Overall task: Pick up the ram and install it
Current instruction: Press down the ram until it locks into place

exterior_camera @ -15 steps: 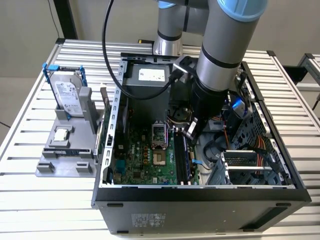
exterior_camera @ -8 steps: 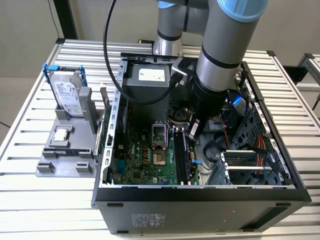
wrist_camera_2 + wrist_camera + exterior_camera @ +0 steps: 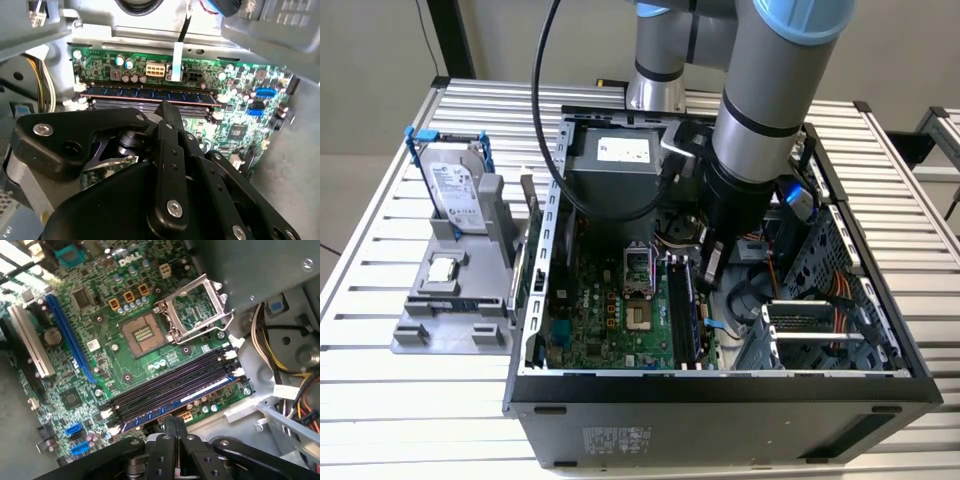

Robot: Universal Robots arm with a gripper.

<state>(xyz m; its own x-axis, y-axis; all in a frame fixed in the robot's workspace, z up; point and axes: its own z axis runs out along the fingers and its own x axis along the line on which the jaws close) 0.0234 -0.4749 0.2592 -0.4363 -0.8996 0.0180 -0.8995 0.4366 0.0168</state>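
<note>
Clenched with its fingers together, hand (image 3: 175, 427) hovers just above the ram (image 3: 175, 401) seated in the outermost memory slot of the motherboard (image 3: 100, 365).

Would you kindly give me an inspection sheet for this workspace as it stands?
Surface: slatted metal table carrying the open computer case.
Job's things: ram lying along the outermost memory slot of the motherboard.
Clutter: hard drive and processor chip on a grey fixture, exterior view's left.
Grippers: gripper shut, tip at the ram's top edge.
Cables: black cable beside the arm; orange wires inside the case.
Surroundings: plain wall behind the table, dark post at top left, another slatted frame at the right edge.
</note>
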